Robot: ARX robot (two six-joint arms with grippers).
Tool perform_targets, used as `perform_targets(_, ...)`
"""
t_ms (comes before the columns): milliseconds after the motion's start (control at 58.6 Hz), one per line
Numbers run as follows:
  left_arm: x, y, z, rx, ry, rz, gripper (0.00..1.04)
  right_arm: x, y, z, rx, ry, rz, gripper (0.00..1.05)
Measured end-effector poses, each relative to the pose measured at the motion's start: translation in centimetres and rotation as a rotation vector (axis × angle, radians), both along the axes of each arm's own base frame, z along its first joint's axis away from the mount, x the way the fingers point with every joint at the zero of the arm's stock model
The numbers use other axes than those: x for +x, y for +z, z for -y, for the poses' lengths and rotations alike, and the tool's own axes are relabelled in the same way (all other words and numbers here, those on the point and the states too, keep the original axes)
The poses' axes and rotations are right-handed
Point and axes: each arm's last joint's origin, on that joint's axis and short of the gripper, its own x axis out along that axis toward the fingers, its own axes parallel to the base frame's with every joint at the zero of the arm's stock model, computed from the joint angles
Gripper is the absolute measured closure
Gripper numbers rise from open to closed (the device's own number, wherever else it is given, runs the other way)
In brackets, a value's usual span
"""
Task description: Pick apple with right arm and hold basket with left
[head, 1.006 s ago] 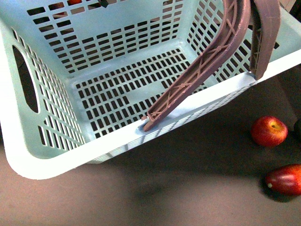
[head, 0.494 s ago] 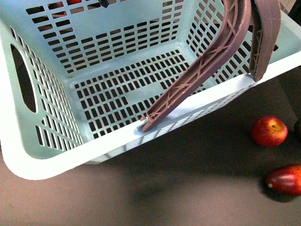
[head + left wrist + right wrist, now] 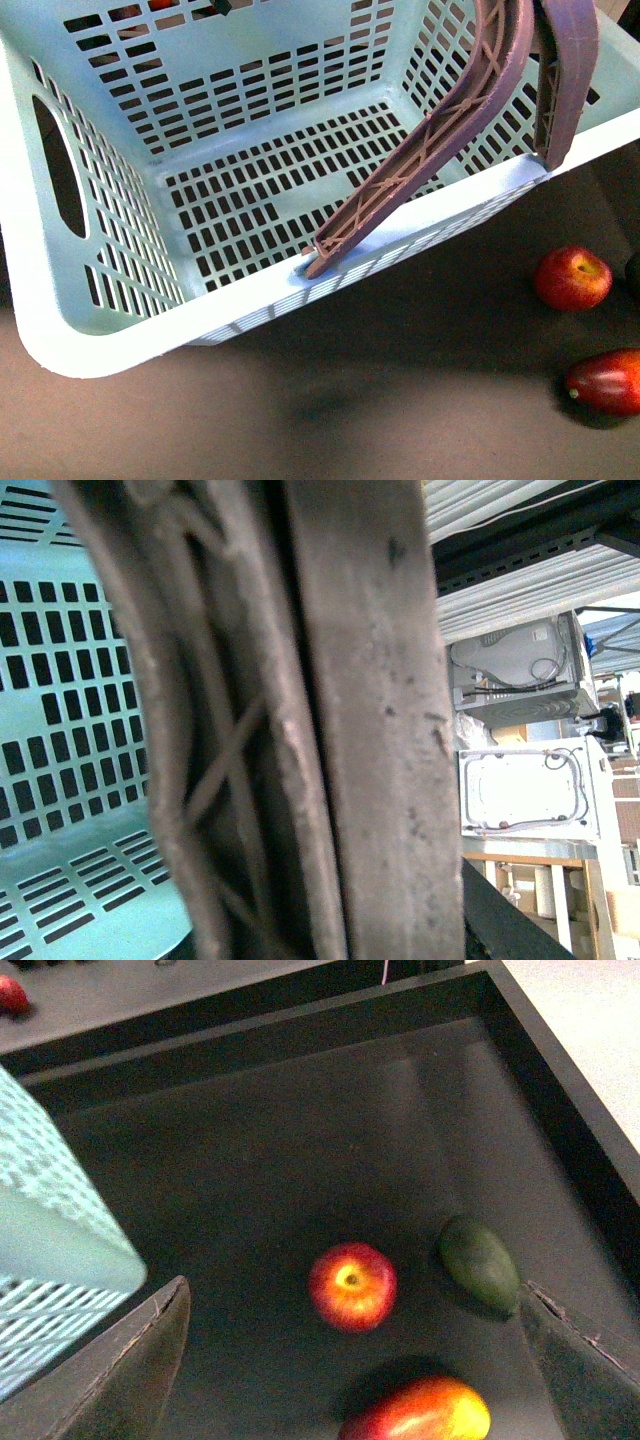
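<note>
Front view: the apple is seen on the desk just right of the basket; left wrist view: a handle is shown close up, left jaws barely seen; right wrist view: the apple is framed centrally by wide-spread, empty right jaws.

Basket overruns frame: the basket is cut by the front view's top and left edges, and its two handles run out at the top. A dark oval fruit is clipped at the right edge. Red specks behind the far wall's slots are too small to name. In the left wrist view the handles fill the middle of the frame, blurred. Only the finger ends of the right pincer show.
</note>
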Motion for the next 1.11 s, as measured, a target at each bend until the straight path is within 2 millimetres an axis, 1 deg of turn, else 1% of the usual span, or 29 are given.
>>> perform_targets(68, 0.0, 0.0, 0.0, 0.003, 0.000, 0.002, 0.79, 3.6, -2.1, 0.8, -0.059, 0.036, -0.058, 0.09)
perform_targets(85, 0.0, 0.0, 0.0, 0.003, -0.001, 0.003, 0.79, 4.7, -3.3, 1.0, -0.069, 0.048, -0.103, 0.09)
perform_targets(102, 0.0, 0.0, 0.0, 0.003, -0.001, 0.003, 0.79, 5.3, -4.1, 1.0, -0.072, 0.054, -0.133, 0.09)
perform_targets(153, 0.0, 0.0, 0.0, 0.002, -0.002, 0.002, 0.79, 6.8, -6.7, 1.1, -0.083, 0.085, -0.223, 0.09)
perform_targets(171, 0.0, 0.0, 0.0, 0.002, -0.002, 0.002, 0.79, 7.4, -7.9, 1.0, -0.084, 0.098, -0.264, 0.09)
perform_targets(205, 0.0, 0.0, 0.0, 0.002, -0.002, 0.002, 0.79, 8.1, -9.3, 0.9, -0.102, 0.107, -0.304, 0.09)
perform_targets(290, 0.0, 0.0, 0.0, 0.002, -0.003, 0.002, 0.79, 9.6, -11.4, 0.8, -0.123, 0.124, -0.349, 0.09)
perform_targets(494, 0.0, 0.0, 0.0, 0.002, -0.002, 0.002, 0.79, 12.4, -13.7, 0.5, -0.146, 0.134, -0.393, 0.09)
perform_targets(767, 0.0, 0.0, 0.0, 0.002, -0.002, 0.002, 0.79, 15.4, -14.8, 0.0, -0.160, 0.136, -0.412, 0.09)
perform_targets(887, 0.0, 0.0, 0.0, 0.002, -0.002, 0.002, 0.79, 16.3, -15.4, -0.1, -0.163, 0.138, -0.428, 0.09)
perform_targets(1108, 0.0, 0.0, 0.0, 0.002, -0.003, 0.002, 0.79, 17.2, -16.8, -0.2, -0.166, 0.139, -0.467, 0.09)
